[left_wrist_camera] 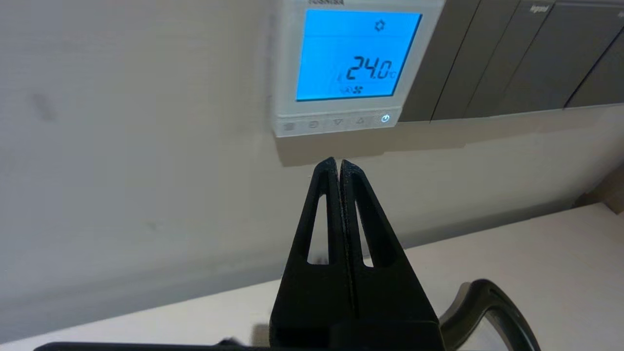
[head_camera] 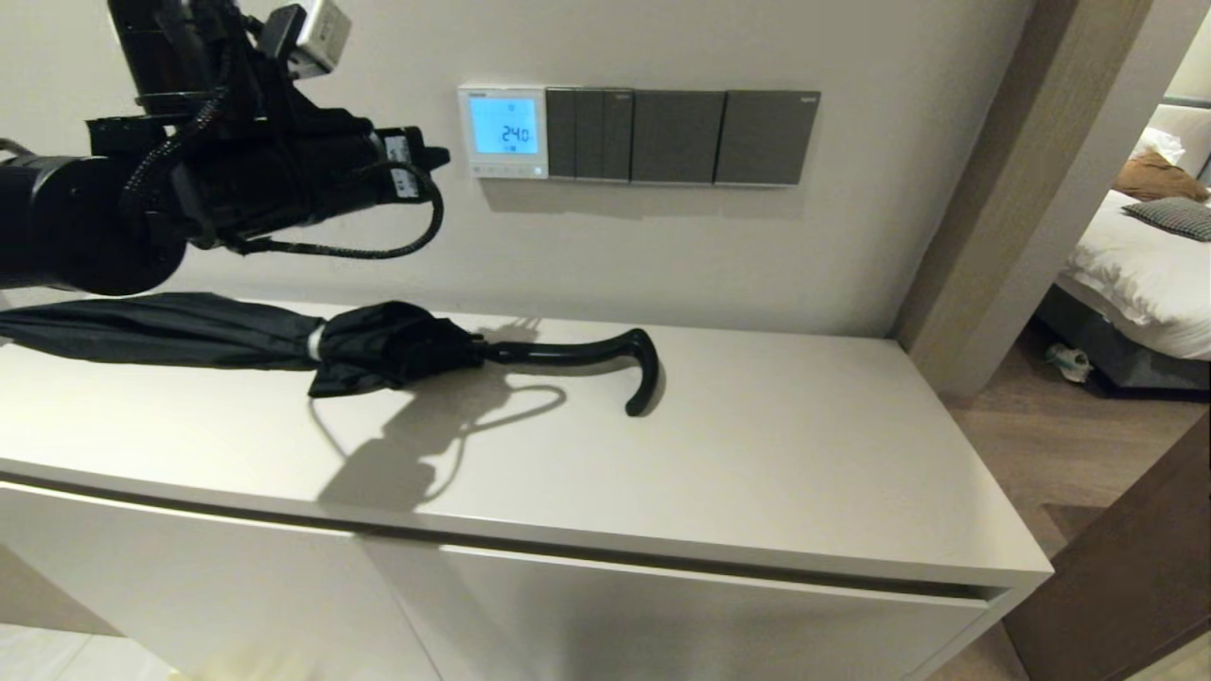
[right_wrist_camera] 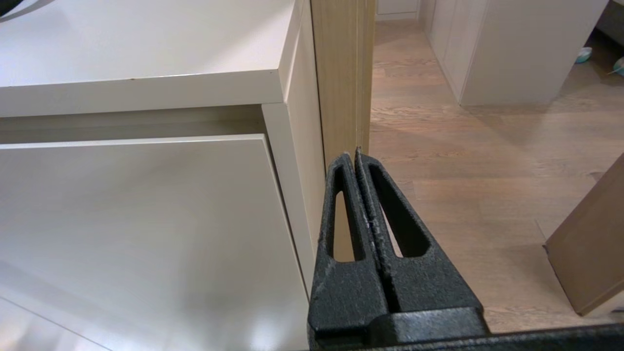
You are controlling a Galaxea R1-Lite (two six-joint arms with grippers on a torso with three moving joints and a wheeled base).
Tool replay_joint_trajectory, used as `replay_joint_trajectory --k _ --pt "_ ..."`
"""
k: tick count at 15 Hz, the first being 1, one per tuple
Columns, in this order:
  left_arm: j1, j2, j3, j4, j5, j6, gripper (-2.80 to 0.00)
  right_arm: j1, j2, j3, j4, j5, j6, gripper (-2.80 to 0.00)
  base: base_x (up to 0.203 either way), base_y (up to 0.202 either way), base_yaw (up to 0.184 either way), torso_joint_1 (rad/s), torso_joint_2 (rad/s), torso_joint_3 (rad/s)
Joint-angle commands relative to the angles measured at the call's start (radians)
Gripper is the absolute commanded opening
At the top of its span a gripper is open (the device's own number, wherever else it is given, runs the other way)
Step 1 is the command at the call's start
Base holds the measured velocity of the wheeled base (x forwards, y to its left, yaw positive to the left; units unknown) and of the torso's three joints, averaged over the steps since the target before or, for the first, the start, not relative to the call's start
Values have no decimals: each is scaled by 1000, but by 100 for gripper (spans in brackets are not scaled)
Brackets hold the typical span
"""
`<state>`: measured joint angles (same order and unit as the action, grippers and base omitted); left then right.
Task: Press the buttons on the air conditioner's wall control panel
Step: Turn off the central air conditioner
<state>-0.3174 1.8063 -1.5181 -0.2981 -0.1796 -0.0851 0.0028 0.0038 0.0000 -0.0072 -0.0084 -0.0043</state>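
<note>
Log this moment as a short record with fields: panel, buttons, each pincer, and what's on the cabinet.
panel: air conditioner's wall control panel, screen lit blue, reading 24.0
buttons: row of buttons under the screen, power key glowing
left pincer: left pincer shut, raised near the wall, tips below the buttons, not touching
right pincer: right pincer shut, low beside the cabinet's end
cabinet top: cabinet holds a folded black umbrella

arm: black; braided cables; white labels | hand: black slotted tapered fingers
</note>
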Motion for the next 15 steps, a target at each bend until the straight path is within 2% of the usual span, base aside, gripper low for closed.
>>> replay_joint_trajectory --k 1,6,15 --pt "-18 62 -34 -2 1 -1 -280 0 1 3 0 1 -2 -280 0 0 0 0 0 0" --pt "-64 111 -90 -1 5 -1 -280 0 1 3 -2 5 -6 -280 0 0 0 0 0 0" --pt "-117 217 -217 -1 76 2 -280 0 1 3 -2 5 -6 -280 0 0 0 0 0 0"
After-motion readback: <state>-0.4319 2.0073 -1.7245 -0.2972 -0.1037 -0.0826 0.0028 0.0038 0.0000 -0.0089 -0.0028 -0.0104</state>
